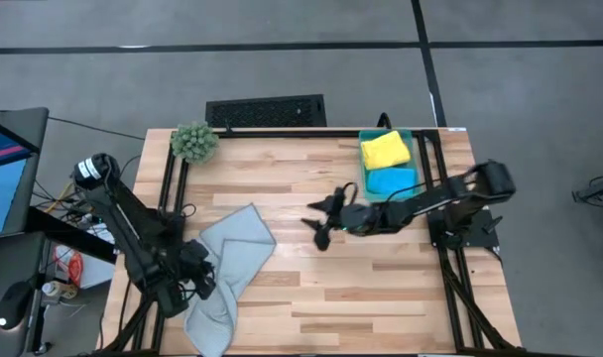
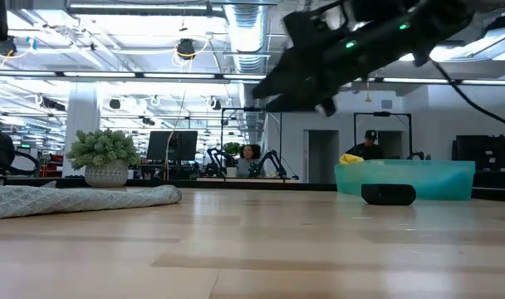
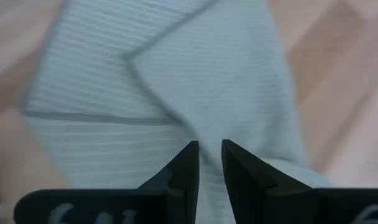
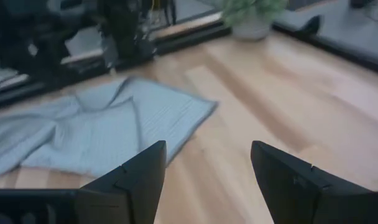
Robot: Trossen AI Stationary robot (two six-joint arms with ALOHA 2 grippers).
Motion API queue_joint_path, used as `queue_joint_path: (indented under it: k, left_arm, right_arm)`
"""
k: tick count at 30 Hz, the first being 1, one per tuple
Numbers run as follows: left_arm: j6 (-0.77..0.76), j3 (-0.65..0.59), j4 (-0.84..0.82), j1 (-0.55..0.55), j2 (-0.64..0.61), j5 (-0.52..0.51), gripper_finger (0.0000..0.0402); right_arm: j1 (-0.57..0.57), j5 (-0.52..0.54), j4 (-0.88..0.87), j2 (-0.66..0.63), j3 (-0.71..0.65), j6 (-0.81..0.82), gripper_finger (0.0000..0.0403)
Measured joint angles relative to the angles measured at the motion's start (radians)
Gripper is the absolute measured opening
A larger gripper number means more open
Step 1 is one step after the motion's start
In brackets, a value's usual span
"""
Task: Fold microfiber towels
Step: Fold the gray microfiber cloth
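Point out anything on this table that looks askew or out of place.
The pale grey towel lies crumpled and skewed at the table's front left, one end trailing over the table edge. The left tool is nearly shut on it. The right tool hangs open mid-table. The yellow towel and blue towel sit tidily in the bin.

floor (image 1: 282,69): grey, dark seams | ceiling (image 2: 153,33): exposed ducts, strip lights | monitor (image 1: 4,169): beyond bench's left edge

Potted fuzzy plant (image 1: 194,142) sat at table (image 1: 381,288) far edge, well beyond left gripper (image 1: 197,278). Teal bin (image 2: 419,178) stood near right gripper (image 1: 317,223); small black block (image 2: 389,194) lay just before bin. Three people (image 2: 369,145) showed in room behind.
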Motion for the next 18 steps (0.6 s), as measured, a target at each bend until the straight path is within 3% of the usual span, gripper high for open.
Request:
queue_joint_path:
  k: [3,8,18]
  left_arm:
    - [-0.025,0.000,-0.038,-0.014,0.046,0.023,0.0061]
    - [0.104,0.000,0.003,-0.016,0.108,0.145,0.0064]
    - [0.157,-0.001,-0.007,-0.022,0.207,0.110,0.0089]
  right_arm:
    - [0.012,-0.036,-0.003,0.086,0.067,-0.008,0.0260]
    - [0.018,-0.084,-0.003,0.145,0.135,-0.008,0.0260]
    - [0.017,-0.085,-0.001,0.154,0.156,-0.008,0.0260]
